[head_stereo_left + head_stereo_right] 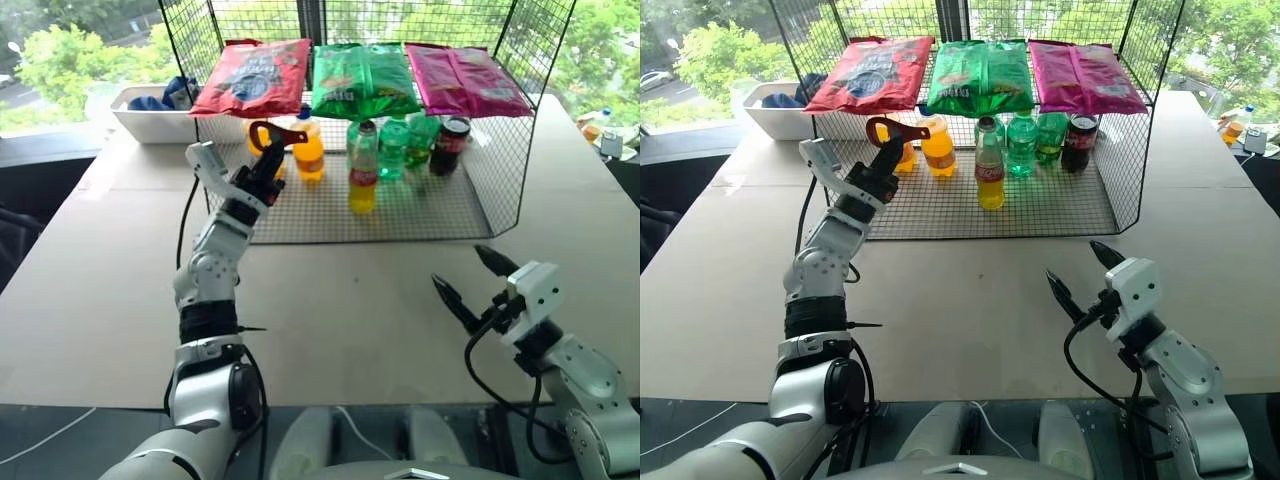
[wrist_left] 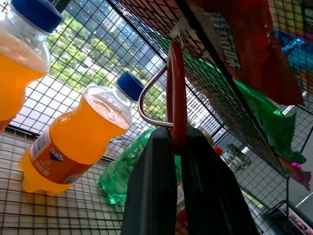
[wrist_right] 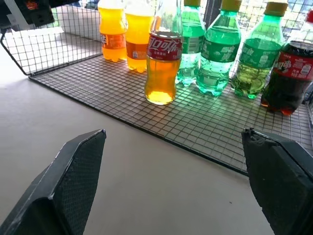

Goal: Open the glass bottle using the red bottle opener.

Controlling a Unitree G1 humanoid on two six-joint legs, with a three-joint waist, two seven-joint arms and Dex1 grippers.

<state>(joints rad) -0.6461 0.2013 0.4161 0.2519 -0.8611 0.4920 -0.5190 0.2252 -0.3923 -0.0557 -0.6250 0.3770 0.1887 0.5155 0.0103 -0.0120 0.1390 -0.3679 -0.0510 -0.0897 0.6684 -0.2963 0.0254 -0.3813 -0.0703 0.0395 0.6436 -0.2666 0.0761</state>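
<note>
Rack: you are looking at a wire mesh rack (image 1: pixel 1060 205) standing on the table (image 1: pixel 970 300); inside it are sitting orange bottles (image 1: pixel 937 146), green bottles (image 1: pixel 1022 143) and a dark soda bottle (image 1: pixel 1078 143), with snack bags (image 1: pixel 982 75) lying across its top.

Bottle: the glass bottle (image 1: pixel 989 165) is standing upright on the rack floor, to the right of the opener and lower than it, with an orange bottle standing between the two.

Opener: your left gripper (image 1: pixel 272 150) is pinching the red bottle opener (image 1: pixel 277 133) by its handle, fingers (image 2: pixel 151 196) pressed together on it, ring head pointing left just under the red snack bag.

Right side: your right gripper (image 1: pixel 1080 272) is hovering over bare table with its fingers (image 3: pixel 73 181) spread wide apart, well apart from the opener and in front of the rack.

Surroundings: a white bin (image 1: pixel 150 115) is sitting on the table behind and left of the opener, outside the rack.
</note>
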